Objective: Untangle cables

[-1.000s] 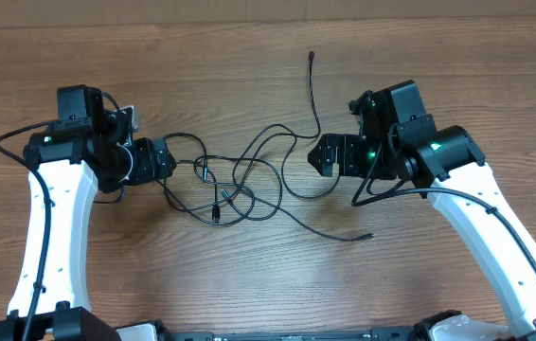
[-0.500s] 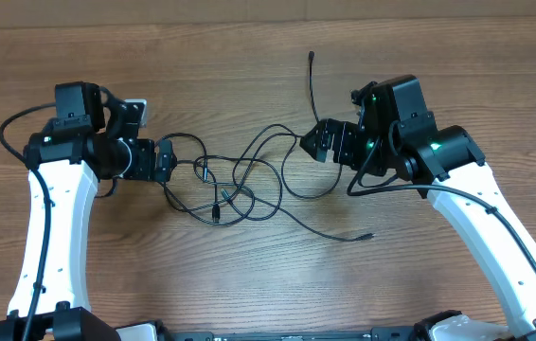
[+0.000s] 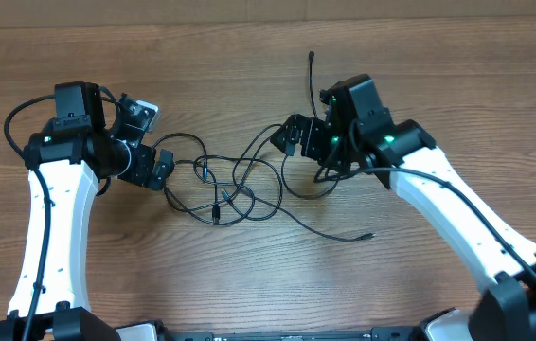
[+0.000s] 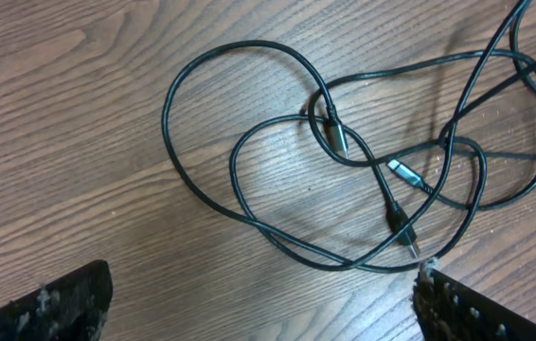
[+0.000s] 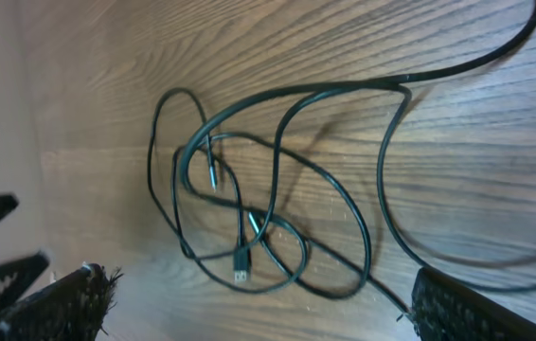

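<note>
The cables [image 3: 216, 210] lie in a loose tangle on the wooden counter [image 3: 268, 284], in its middle, between the two arms. They are thin black cords looped over one another. One loose end runs away toward the far edge, and another trails toward the near side on the right.

The left end effector [image 3: 154, 140] hangs just beside the left loop of the tangle, spread wide. Its wrist camera shows the fingers [image 4: 50, 308] far apart, with the cables [image 4: 330, 128] lying flat on the wood ahead of them. A silver-tipped plug [image 4: 405, 173] rests inside the loops.

The right end effector [image 3: 292, 135] sits at the right side of the tangle, also spread wide. Its fingers [image 5: 486, 308] frame the cables [image 5: 240, 270] on the counter below.
</note>
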You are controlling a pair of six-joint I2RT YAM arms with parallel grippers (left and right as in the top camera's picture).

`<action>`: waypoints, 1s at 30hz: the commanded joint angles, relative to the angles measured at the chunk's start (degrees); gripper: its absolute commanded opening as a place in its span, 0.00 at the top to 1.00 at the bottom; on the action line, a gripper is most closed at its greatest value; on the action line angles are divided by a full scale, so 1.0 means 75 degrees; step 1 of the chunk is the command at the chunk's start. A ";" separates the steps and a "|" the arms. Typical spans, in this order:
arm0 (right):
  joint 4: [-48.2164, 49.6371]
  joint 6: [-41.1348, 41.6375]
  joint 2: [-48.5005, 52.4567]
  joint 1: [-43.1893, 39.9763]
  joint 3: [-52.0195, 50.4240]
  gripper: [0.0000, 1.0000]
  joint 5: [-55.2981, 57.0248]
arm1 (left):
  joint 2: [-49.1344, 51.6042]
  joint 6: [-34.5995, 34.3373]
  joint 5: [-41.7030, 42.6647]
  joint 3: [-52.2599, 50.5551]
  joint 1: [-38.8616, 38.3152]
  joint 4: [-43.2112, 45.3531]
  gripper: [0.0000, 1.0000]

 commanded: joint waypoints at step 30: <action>0.2317 0.0557 0.1466 0.1679 -0.0003 0.22 0.1574 | 0.0047 0.0201 -0.0041 0.0085 0.0041 0.0006 0.00</action>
